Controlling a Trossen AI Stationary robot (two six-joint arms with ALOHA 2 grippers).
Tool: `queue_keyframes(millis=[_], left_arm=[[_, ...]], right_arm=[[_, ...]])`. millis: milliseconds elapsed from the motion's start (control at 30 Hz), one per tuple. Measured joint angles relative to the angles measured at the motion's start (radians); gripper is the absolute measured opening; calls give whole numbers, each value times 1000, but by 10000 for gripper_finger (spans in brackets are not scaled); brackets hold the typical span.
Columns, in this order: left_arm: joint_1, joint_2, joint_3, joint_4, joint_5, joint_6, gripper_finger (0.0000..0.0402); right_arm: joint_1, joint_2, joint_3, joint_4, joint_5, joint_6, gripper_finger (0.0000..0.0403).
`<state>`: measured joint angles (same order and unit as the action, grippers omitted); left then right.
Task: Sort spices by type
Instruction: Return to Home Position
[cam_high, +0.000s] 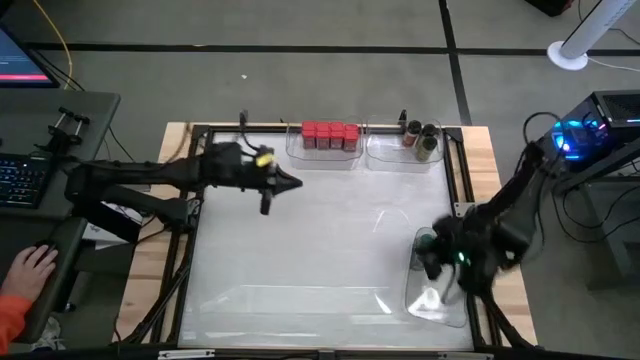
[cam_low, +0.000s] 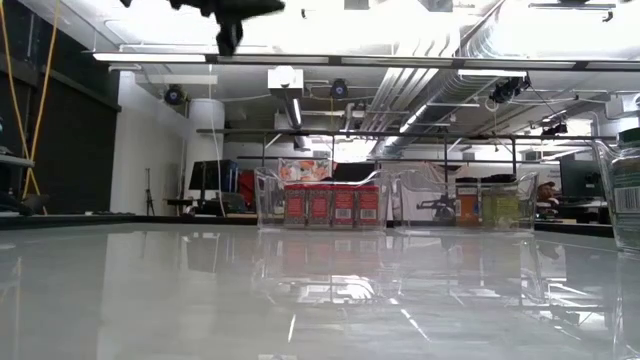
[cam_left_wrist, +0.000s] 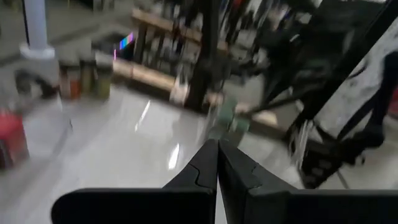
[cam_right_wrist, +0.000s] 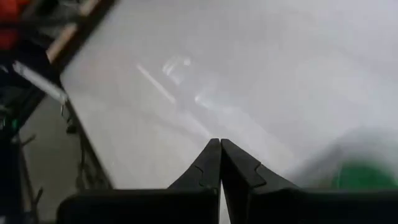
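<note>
Counting from above, four red-capped jars (cam_high: 330, 135) stand in a row inside a clear bin (cam_high: 296, 155) at the surface's far edge. Two dark-capped jars (cam_high: 420, 136) share a second bin (cam_high: 385, 158) just beside it, toward the far right corner. A third bin (cam_high: 435, 305) lies along the right edge with the right arm (cam_high: 500, 225) over it. The green-capped jars (cam_high: 425, 240) inside are mostly hidden, so their number cannot be told. The white table (cam_high: 300, 250) has a wooden border, and a person's hand (cam_high: 30, 265) rests on a desk beyond the left edge. The left gripper (cam_high: 290, 183) hangs above the far left part of the surface, clenched and empty.

At table height, the four red jars line up at the far edge, and one green-capped jar shows at the right. The glossy surface mirrors the ceiling lights (cam_low: 200, 57) of a workshop room.

In the left wrist view, the fingers (cam_left_wrist: 199, 168) press together with nothing between them.

In the right wrist view, the right gripper (cam_right_wrist: 219, 144) is closed tip to tip above bare surface, holding nothing, with a green blur nearby.
</note>
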<state>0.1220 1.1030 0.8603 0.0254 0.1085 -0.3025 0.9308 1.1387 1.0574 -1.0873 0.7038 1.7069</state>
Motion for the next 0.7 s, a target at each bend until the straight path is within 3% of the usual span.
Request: queue_keyframes(millis=[100, 200, 267, 367, 500, 700], left_arm=[[4, -80, 16, -1, -1, 27, 0], [-14, -167, -23, 16, -5, 31, 0], [-40, -215, -93, 70, -38, -6, 0], [-89, -272, -251, 274, -102, -78, 0], [-136, -325, -444, 541, -173, -164, 0], [-165, -392, -615, 683, -253, -208, 0]], right_arm=[[-177, -60, -9, 90, -21, -283, 0], [-363, -84, -9, 261, -142, -609, 0], [-483, -85, -9, 387, -249, -796, 0], [-632, -77, -9, 540, -364, -998, 0], [-774, -77, -9, 630, -441, -1126, 0], [-892, -79, -10, 644, -557, -1140, 0]])
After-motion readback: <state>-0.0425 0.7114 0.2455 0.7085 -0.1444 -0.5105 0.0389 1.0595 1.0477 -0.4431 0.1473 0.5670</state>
